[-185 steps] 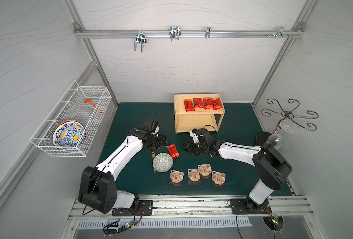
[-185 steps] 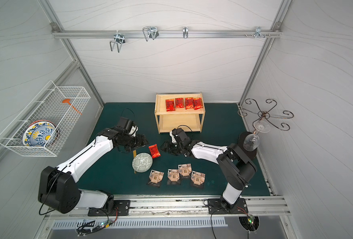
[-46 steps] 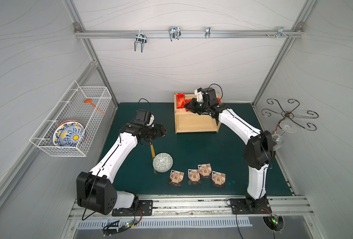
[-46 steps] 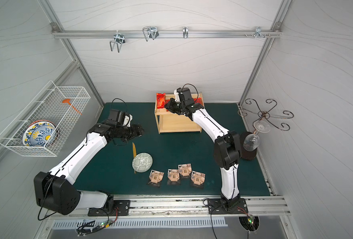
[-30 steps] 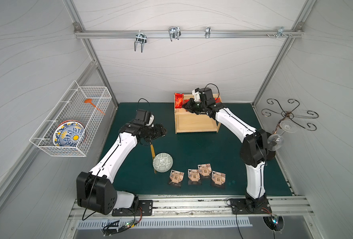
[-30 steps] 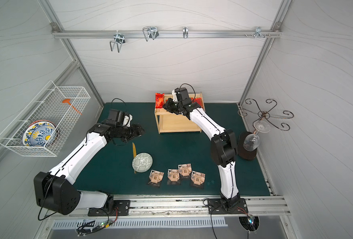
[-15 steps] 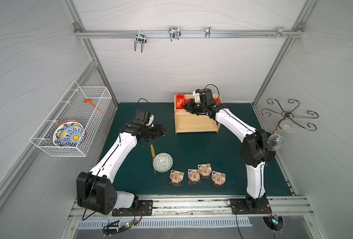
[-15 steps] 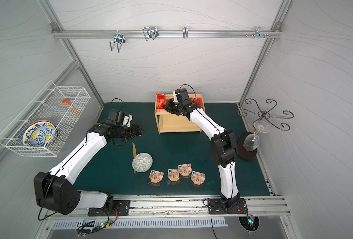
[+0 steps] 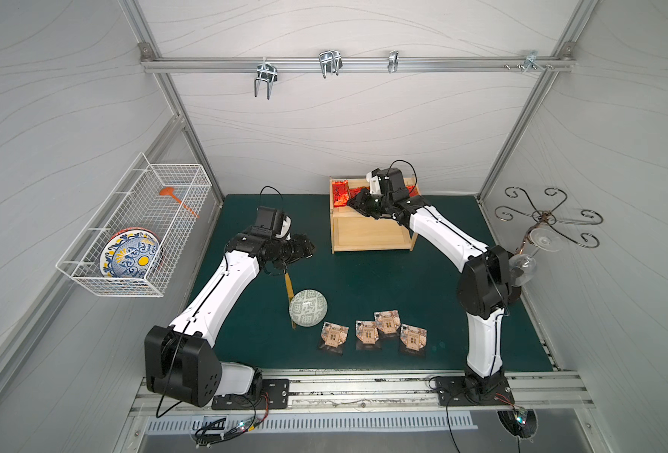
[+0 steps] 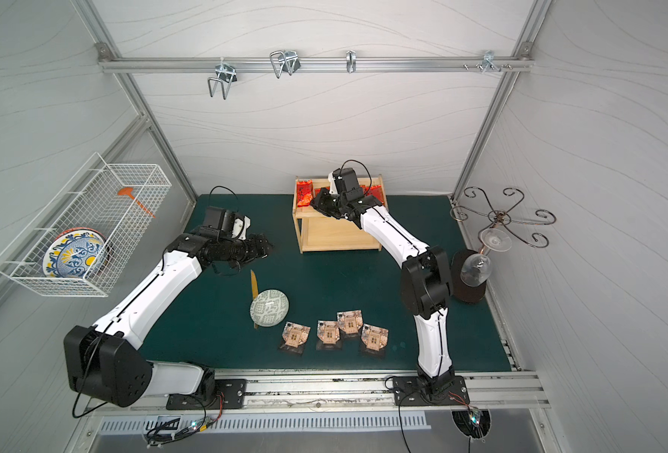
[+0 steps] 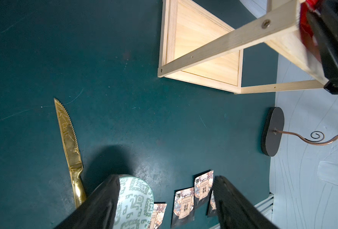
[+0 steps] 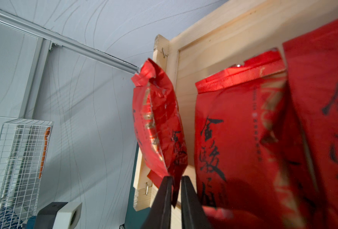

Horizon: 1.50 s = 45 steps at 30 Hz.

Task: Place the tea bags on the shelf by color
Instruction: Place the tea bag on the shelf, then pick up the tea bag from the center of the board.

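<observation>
Tea bags are split between two spots right now. The black-edged tea bags point(image 9: 367, 333) are down on the green mat point(image 9: 363, 282), four of them in a loose row near the front edge with the middle two touching. They sit just beside the patterned bowl point(image 9: 307, 308). A gold knife point(image 9: 288, 282) lies on the mat with its handle end disappearing at the bowl's edge.

The red tea bags point(image 12: 239, 128) are up on the top board of the shelf point(image 9: 367, 235), which stands at the back of the mat. My right gripper point(image 12: 176, 178) hangs over the end of that board nearest the left arm. In the right wrist view one red packet point(image 12: 158, 123) stands on its edge, tilted, by the board's rim, with its lower corner in the slot between the two fingers point(image 12: 164, 198). That slot is really narrow, and I honestly can't tell if the pads are pinching the foil or not. Two more red ones lie flat just beside it. In both top views the arm covers part of the row, so no count from me.

The left gripper point(image 11: 167, 177) hovers over the mat between shelf and bowl, well apart from both sets of packets. Its fingers are spread wide with nothing between them.

Off to the side are a white wire basket point(image 9: 136, 219) with a painted plate point(image 9: 130, 257), and a curly metal stand point(image 9: 544, 219) by the right arm.
</observation>
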{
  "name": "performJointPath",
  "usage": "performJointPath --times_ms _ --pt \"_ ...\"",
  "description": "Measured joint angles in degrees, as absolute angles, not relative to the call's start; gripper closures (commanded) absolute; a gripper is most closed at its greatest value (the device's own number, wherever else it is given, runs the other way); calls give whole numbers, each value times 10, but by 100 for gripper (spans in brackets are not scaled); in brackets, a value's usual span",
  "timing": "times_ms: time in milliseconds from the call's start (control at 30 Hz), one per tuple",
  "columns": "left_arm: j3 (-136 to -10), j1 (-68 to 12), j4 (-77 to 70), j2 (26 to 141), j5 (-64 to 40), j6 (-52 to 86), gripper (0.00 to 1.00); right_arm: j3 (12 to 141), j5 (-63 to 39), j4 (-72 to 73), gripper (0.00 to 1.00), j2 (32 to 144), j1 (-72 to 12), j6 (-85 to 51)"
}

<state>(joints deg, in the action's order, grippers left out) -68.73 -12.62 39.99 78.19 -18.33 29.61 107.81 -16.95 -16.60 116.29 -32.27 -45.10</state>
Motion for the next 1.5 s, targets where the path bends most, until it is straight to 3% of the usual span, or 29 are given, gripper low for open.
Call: performJointPath --times_ms 533,733,867,1167,1500 --pt "-687 -121 400 782 -185 296 21 1078 -165 -170 68 1146 -323 -441" --pt "-680 -121 393 780 -189 301 21 1054 -164 -173 56 1099 -327 -403" --pt "-666 -135 387 768 -186 307 21 963 -141 -163 50 996 -353 -351" --pt "-618 -242 372 721 -171 331 23 641 -49 -138 49 748 -437 -246" --pt "-614 -382 343 819 -193 330 28 338 -13 -177 57 552 -445 -268"
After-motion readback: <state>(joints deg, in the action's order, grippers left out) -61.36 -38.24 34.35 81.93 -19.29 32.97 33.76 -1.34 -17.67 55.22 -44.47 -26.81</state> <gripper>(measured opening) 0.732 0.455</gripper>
